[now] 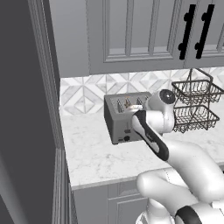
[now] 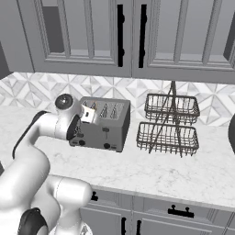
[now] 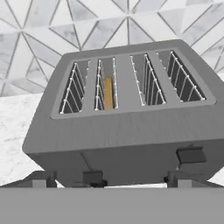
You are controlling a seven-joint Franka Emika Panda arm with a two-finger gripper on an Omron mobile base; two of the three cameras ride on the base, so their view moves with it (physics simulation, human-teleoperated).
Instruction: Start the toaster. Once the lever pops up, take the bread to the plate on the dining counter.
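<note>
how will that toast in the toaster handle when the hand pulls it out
The toast looks thin and probably stiff. It sits low between the slot's wires, so it may snag if pulled crooked. The toaster is boxy and broad-based on the counter, so unlikely to tip.

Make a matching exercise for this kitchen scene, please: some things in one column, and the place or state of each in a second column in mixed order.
Things:
1. bread
2. toaster
3. wire basket rack
4. cabinet handles

Places or states:
A. black, on the upper doors
B. on the marble worktop, before the patterned backsplash
C. down in the second slot from the left in the hand view
D. beside the toaster, with two tiers

Pairs: 1-C, 2-B, 3-D, 4-A
</note>
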